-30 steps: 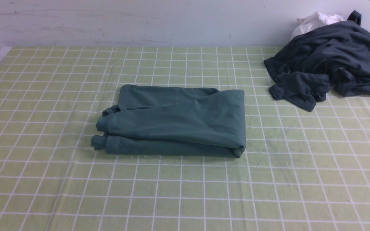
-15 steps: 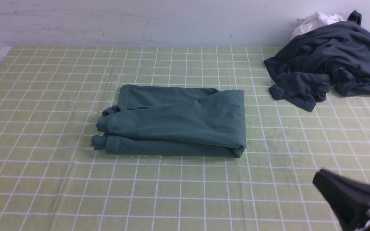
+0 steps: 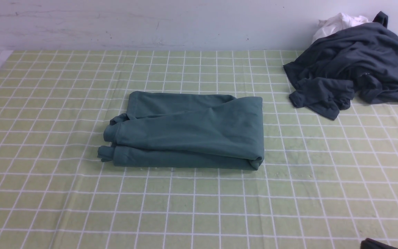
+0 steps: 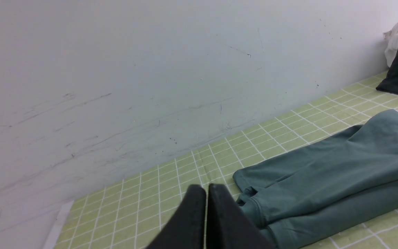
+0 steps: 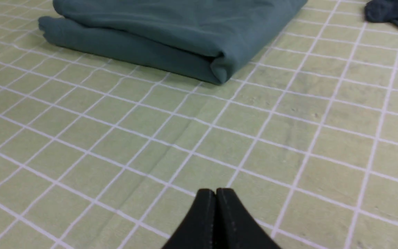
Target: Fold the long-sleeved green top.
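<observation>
Dull teal-green jersey long-sleeved top (image 3: 188, 131) seen folded flat mid-counter. Left pincer (image 4: 206, 188) pressed together high above the counter; right pincer (image 5: 215, 192) pressed together, empty, well apart from top.

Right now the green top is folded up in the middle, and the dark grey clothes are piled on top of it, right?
Not quite. In the front view the dark grey clothes lie apart, in the far right corner; the green top is folded mid-table.
</observation>
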Action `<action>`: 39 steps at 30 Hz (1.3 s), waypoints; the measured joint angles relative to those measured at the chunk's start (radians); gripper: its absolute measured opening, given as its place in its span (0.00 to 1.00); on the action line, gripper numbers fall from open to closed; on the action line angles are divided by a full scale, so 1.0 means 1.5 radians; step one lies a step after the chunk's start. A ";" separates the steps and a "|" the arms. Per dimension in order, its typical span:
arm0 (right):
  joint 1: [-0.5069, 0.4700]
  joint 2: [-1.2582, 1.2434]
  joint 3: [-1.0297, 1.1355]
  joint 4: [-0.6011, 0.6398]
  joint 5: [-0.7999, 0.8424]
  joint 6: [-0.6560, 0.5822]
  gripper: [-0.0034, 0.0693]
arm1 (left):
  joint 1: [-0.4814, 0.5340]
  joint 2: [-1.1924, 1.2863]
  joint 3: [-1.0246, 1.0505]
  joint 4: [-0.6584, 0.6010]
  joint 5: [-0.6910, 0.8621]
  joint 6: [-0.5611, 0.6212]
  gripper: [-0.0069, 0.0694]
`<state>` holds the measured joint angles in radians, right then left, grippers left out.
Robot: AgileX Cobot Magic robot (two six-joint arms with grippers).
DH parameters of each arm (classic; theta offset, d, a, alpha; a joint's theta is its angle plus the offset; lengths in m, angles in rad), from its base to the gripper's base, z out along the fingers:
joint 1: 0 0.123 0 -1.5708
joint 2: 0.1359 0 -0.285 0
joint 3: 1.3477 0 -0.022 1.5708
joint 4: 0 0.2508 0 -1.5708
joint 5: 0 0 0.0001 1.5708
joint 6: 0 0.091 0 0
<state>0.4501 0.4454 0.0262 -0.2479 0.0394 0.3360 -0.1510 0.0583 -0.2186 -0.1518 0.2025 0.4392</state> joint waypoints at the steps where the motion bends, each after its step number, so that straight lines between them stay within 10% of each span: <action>1: 0.000 -0.047 0.000 -0.004 0.039 0.000 0.03 | 0.000 0.000 0.000 0.000 0.000 0.000 0.09; 11: -0.157 -0.303 0.001 -0.089 0.200 0.033 0.03 | 0.000 0.000 0.000 0.000 0.001 0.000 0.09; 18: -0.305 -0.303 0.000 0.100 0.203 -0.130 0.03 | 0.000 0.000 0.000 -0.001 0.000 0.000 0.09; 39: -0.311 -0.303 -0.001 0.160 0.207 -0.273 0.03 | 0.000 0.000 0.000 -0.001 0.000 0.000 0.09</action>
<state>-0.0166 -0.0097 0.0252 -0.0085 0.3503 -0.0734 -0.1510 0.0583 -0.2186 -0.1526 0.2025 0.4392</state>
